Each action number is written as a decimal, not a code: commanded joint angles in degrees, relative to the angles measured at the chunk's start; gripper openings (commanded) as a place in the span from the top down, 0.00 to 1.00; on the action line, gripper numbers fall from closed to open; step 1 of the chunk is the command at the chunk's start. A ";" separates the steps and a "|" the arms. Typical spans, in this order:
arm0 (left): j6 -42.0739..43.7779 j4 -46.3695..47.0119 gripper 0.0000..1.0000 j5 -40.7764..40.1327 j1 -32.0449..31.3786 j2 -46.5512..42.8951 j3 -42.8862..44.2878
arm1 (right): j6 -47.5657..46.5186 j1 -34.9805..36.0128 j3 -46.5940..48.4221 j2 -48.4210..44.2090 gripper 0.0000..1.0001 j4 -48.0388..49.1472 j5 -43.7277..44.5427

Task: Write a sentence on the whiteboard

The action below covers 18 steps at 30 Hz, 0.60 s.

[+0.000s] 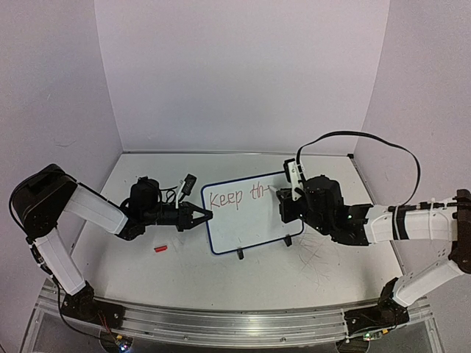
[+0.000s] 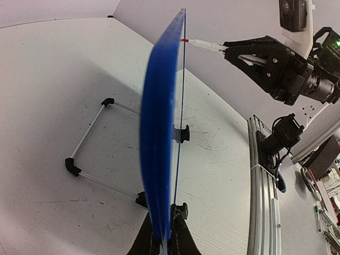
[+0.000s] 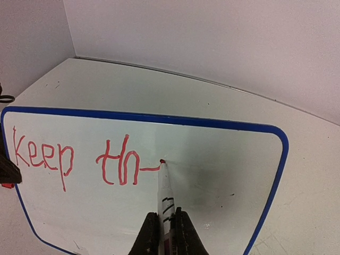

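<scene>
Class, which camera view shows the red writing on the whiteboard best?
Right wrist: the writing is large and face-on, reading "Keep th", the marker tip at its end. The top view shows it small but legible. The left wrist view sees the whiteboard edge-on, no letters.

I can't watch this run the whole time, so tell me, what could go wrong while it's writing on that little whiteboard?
1. The whiteboard is clamped only at its left edge by the left jaws. Pressure from the marker far from that grip could swing or tip it on its clip feet.
2. The right jaws hold the marker far back from its tip, so it might wobble and skew the red letters.
</scene>
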 commanded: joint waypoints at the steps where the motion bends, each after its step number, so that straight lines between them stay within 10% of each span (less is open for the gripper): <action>1: 3.10 -4.36 1.00 -4.45 0.35 -0.09 0.92 | -0.19 -0.32 1.65 1.12 1.00 1.68 -1.72; 18: 3.10 -4.46 1.00 -4.60 0.37 -0.03 0.96 | 1.39 -0.29 -0.05 0.27 1.00 -1.52 -3.83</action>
